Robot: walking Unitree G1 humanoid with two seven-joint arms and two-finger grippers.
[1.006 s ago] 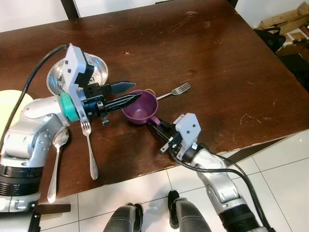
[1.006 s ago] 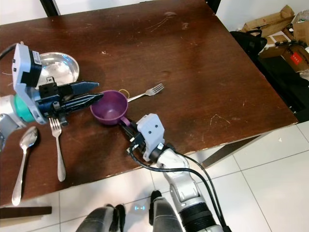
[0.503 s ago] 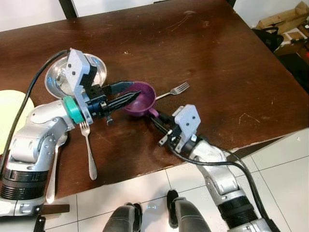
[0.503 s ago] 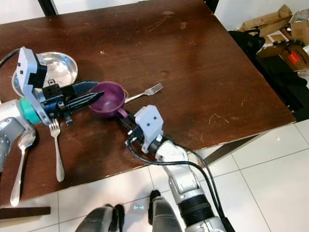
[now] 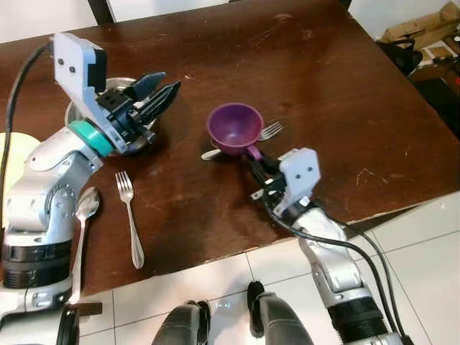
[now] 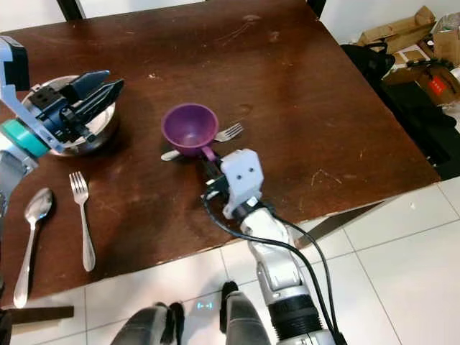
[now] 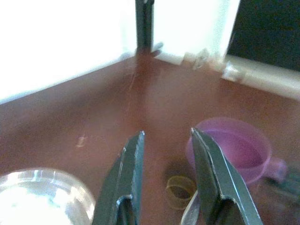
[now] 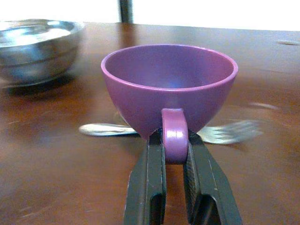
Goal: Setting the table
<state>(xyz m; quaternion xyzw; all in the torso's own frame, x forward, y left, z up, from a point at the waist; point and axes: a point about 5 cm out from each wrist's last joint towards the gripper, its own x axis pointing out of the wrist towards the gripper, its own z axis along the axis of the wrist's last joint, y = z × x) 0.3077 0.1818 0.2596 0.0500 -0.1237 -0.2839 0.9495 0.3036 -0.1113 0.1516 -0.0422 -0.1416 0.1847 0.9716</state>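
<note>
Since the earlier frame, the purple cup (image 5: 234, 129) has been lifted above a fork (image 5: 269, 131), its handle pinched by the right gripper (image 8: 172, 154). The left gripper (image 5: 159, 95) has been drawn back over the steel bowl (image 6: 97, 123), fingers spread.

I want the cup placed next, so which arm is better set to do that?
The right. Its tool is already shut on the cup's handle, holding it above a fork. The left tool is open, up over the steel bowl, apart from the cup.
</note>
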